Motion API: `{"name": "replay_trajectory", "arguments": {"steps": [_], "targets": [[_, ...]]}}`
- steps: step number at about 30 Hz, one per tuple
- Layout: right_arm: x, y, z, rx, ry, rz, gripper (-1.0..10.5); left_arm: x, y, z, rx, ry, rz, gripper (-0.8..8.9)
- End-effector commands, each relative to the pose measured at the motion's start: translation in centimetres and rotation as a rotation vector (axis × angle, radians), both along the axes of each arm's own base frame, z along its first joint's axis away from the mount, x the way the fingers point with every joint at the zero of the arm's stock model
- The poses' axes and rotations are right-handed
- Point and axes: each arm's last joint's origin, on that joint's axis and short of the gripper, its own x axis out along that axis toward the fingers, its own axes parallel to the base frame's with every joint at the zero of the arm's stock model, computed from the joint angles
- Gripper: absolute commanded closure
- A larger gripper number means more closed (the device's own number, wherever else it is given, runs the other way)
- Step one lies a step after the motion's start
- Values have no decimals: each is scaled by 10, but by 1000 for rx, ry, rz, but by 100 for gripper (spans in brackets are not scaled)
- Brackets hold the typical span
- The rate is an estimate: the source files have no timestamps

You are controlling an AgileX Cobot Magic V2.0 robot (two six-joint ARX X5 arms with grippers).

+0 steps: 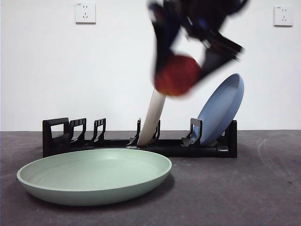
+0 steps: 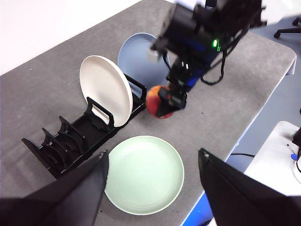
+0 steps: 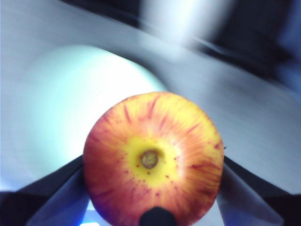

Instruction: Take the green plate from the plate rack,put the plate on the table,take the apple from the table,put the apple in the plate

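On the dark grey bench (image 1: 263, 197) the green plate (image 1: 94, 175) lies flat before the plate rack (image 1: 141, 143), while the right gripper (image 3: 153, 188), jaws clamped on the apple (image 3: 153, 157) (firm, smooth, likely slippery; best held across its widest part), carries it aloft; left gripper (image 2: 153, 188) jaws apart.

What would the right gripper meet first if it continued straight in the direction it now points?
Probably the green plate. The right gripper, shut on the apple, points past it at the plate, blurred, on the table. Nothing shows between, though depth is unclear.
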Motion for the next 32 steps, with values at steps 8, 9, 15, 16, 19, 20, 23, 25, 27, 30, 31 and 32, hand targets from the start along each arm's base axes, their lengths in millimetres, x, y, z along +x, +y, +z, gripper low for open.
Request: {"name": "replay_trajectory", "arguments": {"steps": [8, 9, 15, 16, 19, 20, 23, 25, 27, 30, 31, 32], "targets": [[-20, 48, 44, 280, -113, 262, 954, 0, 1, -1, 9, -5, -4, 494], [-22, 53, 42, 267, -126, 267, 953, 0, 1, -1, 9, -5, -4, 494], [-31, 78, 20, 108, -172, 252, 954, 0, 1, -1, 9, -5, -4, 494], [-30, 81, 14, 92, -161, 256, 954, 0, 1, -1, 9, -5, -4, 494], [-26, 92, -7, 51, -117, 267, 954, 0, 1, -1, 10, -6, -4, 494], [-23, 95, -15, 33, -99, 268, 954, 0, 1, -1, 9, -5, -4, 494], [-18, 102, -40, -32, -47, 281, 954, 0, 1, -1, 10, -6, -4, 494], [-15, 105, -56, -81, -3, 283, 954, 0, 1, -1, 10, -6, -4, 494], [-13, 108, -72, -126, 37, 293, 954, 0, 1, -1, 11, -7, -4, 494], [-11, 110, -90, -178, 80, 307, 954, 0, 1, -1, 17, -13, -1, 494], [-11, 111, -95, -188, 91, 308, 954, 0, 1, -1, 17, -13, 0, 494], [-10, 111, -98, -195, 98, 308, 954, 0, 1, -1, 17, -13, -1, 494]]}}
